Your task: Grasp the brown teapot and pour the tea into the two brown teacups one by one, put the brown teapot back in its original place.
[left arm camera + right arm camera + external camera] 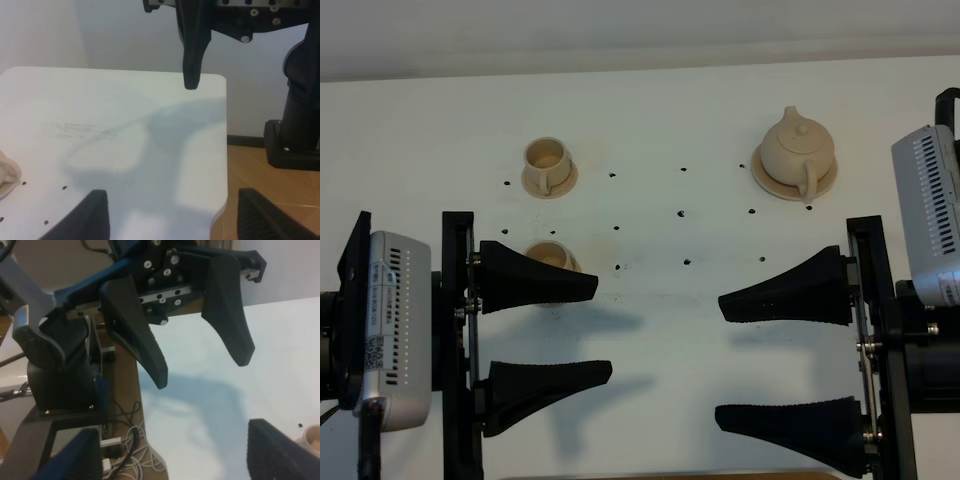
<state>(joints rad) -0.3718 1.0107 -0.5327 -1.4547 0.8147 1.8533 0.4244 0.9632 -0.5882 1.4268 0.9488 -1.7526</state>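
Note:
The brown teapot (798,148) stands upright on its round coaster (766,177) at the back right of the white table. One brown teacup (547,162) sits on its saucer (566,181) at the back left. The second teacup (549,253) is nearer and partly hidden behind the upper finger of my left gripper (603,330). The left gripper is open and empty, low on the left. My right gripper (718,360) is open and empty, in front of the teapot and apart from it. In the wrist views each gripper faces the other: the left (202,374), and one finger (192,55) of the right.
Small dark holes (682,213) dot the table's middle. The table's front edge (226,165) drops to a wooden floor with an arm base (295,145). Cables (132,447) lie on the floor by the other arm base. A tan edge (312,437) shows in the right wrist view; I cannot tell what it is.

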